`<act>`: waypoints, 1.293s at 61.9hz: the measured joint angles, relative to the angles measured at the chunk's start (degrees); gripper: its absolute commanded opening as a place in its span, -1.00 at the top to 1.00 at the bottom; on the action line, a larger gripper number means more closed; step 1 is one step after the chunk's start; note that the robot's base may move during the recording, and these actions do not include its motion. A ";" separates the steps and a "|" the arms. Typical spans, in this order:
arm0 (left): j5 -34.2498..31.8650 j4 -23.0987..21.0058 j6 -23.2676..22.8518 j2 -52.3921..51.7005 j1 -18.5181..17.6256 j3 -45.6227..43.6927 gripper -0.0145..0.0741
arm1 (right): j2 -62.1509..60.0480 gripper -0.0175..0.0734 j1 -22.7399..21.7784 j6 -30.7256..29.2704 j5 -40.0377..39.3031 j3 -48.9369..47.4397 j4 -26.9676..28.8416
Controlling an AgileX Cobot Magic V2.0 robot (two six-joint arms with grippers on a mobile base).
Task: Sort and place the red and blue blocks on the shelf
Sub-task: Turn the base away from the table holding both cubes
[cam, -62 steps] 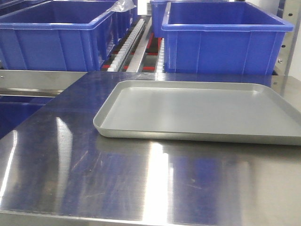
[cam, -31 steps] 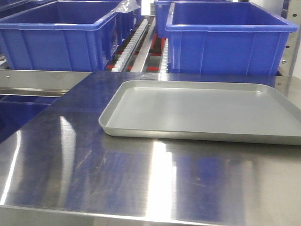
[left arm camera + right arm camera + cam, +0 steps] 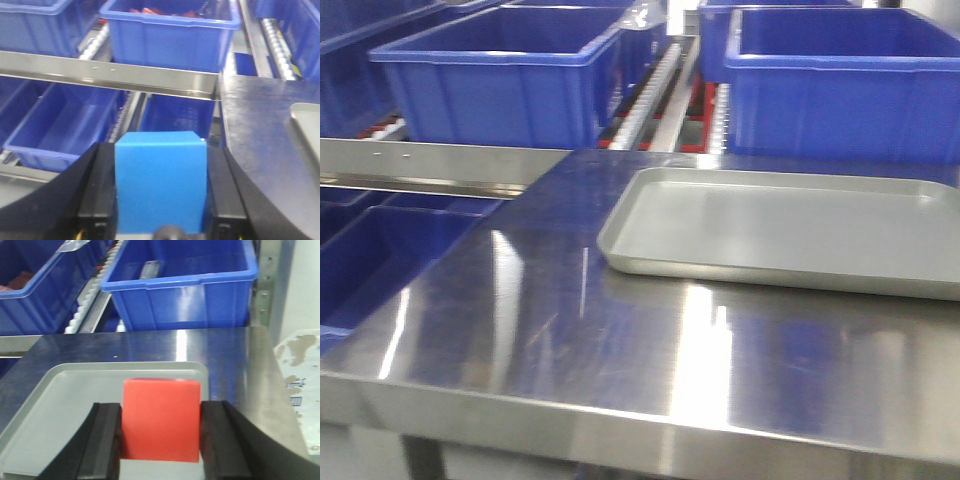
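Far blue bin [image 3: 170, 37] holds red pieces (left wrist view). My left end effector [image 3: 160, 192] grips the matte blue block [image 3: 161, 175]; right end effector [image 3: 162, 437] grips the red block [image 3: 161, 415].

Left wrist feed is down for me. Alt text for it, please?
The left gripper holds a small bright blue cube between its black fingers. Ahead, a blue plastic bin sits above a brushed-steel shelf rail, with more blue bins on the tier below; the shiny steel tabletop and a grey tray corner lie at right.
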 measured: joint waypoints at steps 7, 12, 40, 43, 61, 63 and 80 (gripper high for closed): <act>0.00 0.00 0.00 0.00 0.00 0.00 0.39 | 0.00 0.49 0.00 0.00 0.00 0.00 0.00; 0.00 0.00 0.00 0.00 0.00 0.00 0.39 | 0.00 0.49 0.00 0.00 0.00 0.00 0.00; 0.00 0.00 0.10 -0.08 0.00 0.00 0.39 | 0.00 0.49 0.00 0.00 0.00 0.00 0.00; 0.00 0.00 0.10 -0.08 0.00 0.00 0.39 | 0.00 0.49 0.00 0.00 0.00 0.00 0.00; 0.00 0.00 0.10 -0.08 0.00 0.00 0.39 | 0.00 0.49 0.00 0.00 0.00 0.00 0.00; 0.00 0.00 0.10 -0.08 0.00 0.00 0.39 | 0.00 0.49 0.00 0.00 0.00 0.00 0.00; 0.00 0.00 0.10 -0.08 0.00 0.00 0.39 | 0.00 0.49 0.00 0.00 0.00 0.00 0.00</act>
